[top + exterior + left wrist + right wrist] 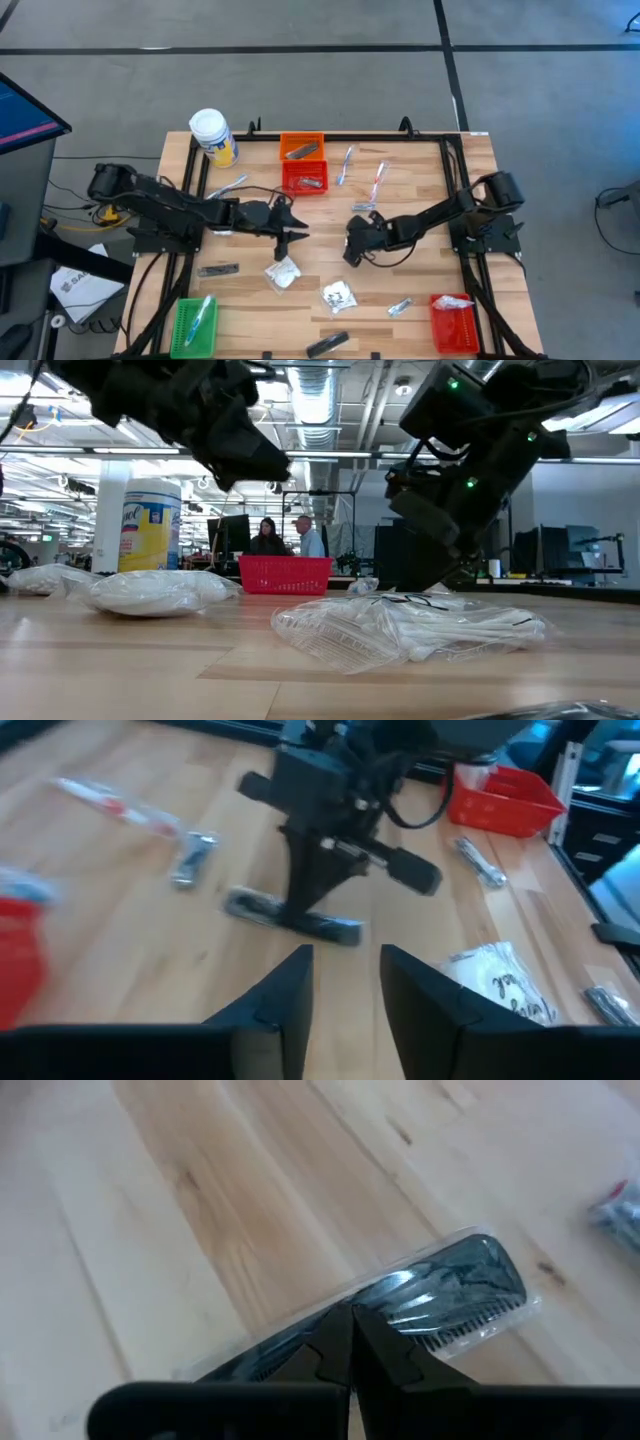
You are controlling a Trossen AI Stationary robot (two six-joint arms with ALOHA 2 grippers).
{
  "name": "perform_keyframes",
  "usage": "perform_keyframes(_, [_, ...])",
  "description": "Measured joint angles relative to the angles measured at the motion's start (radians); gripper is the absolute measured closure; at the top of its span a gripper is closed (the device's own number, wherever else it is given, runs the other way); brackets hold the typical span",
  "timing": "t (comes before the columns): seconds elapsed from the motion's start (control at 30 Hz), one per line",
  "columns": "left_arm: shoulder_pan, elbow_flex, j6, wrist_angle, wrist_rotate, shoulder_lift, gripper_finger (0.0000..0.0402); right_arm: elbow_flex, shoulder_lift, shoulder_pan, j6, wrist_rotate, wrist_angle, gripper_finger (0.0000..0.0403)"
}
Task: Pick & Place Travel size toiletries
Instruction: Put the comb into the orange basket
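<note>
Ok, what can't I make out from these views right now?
1. Whether the right claw really grips the wrapped comb: right wrist view, its shut fingertips cover the contact.
2. What lies in the orange basket: high view, too small.
3. The printing on the white packet: left wrist view, blurred and partly behind the open left claw.
</note>
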Motion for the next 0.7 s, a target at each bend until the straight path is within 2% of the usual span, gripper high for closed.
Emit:
perform_keyframes(0.13, [0.000,0.054,0.000,0.069,0.069,0.149,0.0335,0.002,-0.008,0.011,-0.002,0.052,-0.013,0.0403])
perform_keyframes(0.27, [0.000,0.141,0.001,0.076,0.075,0.263,0.0392,0.006,-0.039,0.033,0.009,0.113,-0.039,0.0403])
perform_keyframes(0.53, [-0.005,0.269,-0.028,0.059,0.074,0.424,0.0401,0.004,-0.132,0.092,0.096,0.285,-0.233,0.0403])
perform_keyframes(0.63, [-0.005,0.313,-0.031,0.037,0.075,0.473,0.0401,-0.015,-0.166,0.103,0.147,0.313,-0.302,0.0403])
perform_keyframes(0.7, [-0.012,0.347,-0.033,0.014,0.073,0.500,0.0401,-0.033,-0.176,0.103,0.171,0.312,-0.279,0.0403])
